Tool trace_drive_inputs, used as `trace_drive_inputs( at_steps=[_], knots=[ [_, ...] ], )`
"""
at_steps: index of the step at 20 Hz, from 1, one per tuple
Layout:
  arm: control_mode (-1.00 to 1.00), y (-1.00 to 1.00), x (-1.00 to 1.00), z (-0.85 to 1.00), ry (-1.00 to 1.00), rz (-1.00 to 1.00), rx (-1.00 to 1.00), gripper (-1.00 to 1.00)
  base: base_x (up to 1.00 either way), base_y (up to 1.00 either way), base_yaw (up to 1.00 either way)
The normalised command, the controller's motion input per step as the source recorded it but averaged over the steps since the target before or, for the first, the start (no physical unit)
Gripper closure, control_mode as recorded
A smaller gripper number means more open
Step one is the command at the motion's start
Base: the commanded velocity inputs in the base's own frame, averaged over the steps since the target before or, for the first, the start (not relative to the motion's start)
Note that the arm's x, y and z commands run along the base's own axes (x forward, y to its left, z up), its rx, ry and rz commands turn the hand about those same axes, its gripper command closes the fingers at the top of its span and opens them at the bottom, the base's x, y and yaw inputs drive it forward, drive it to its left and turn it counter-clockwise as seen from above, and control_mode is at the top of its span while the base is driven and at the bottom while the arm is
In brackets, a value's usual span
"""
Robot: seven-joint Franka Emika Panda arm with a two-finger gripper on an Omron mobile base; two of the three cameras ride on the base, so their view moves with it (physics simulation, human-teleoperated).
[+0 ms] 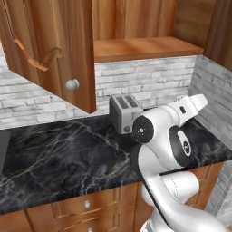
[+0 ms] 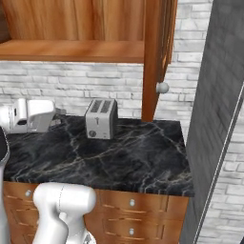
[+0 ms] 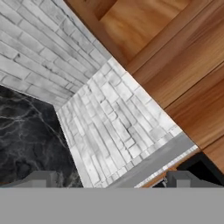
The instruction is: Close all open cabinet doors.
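One cabinet door (image 1: 50,50) of reddish-brown wood stands swung out over the counter, its round silver knob (image 1: 72,84) near the lower edge. From the right base view a second open cabinet door (image 2: 153,57) appears edge-on, with its knob (image 2: 162,87) beside it. Behind it the cabinet's shelf (image 1: 145,47) lies exposed. My gripper (image 3: 113,181) is open with nothing between its fingertips (image 3: 41,178). It faces the brick wall corner under the cabinet, well to the right of the first door and apart from it.
A grey toaster (image 1: 124,113) stands on the black marble counter (image 1: 59,158) against the brick wall. Wooden drawer fronts (image 2: 133,205) run below the counter. A tall dark grey panel (image 2: 214,119) closes off the right side.
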Motion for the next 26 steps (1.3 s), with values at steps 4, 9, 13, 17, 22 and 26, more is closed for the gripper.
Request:
trace_drive_inputs(
  at_steps=[4, 9, 13, 17, 22, 26],
  knots=[
    [1.00, 0.00, 0.00, 0.00, 0.00, 0.00, 0.00, -1.00, 0.22, -0.20, 0.01],
    [-1.00, -0.04, -0.01, 0.00, 0.00, 0.00, 0.00, -1.00, 0.05, -0.06, 0.00],
    [-1.00, -0.63, -0.35, -0.09, -0.12, 0.00, 0.01, -1.00, 0.00, 0.00, 0.00],
    [-1.00, -0.92, -0.11, -0.09, -0.14, 0.03, 0.03, -1.00, 0.00, 0.00, 0.00],
    [-1.00, -0.84, -0.02, -0.20, -0.07, 0.02, 0.04, -1.00, 0.00, 0.00, 0.00],
    [-1.00, -0.90, 0.00, -0.32, 0.00, 0.01, 0.11, -1.00, 0.00, 0.00, 0.00]
  ],
)
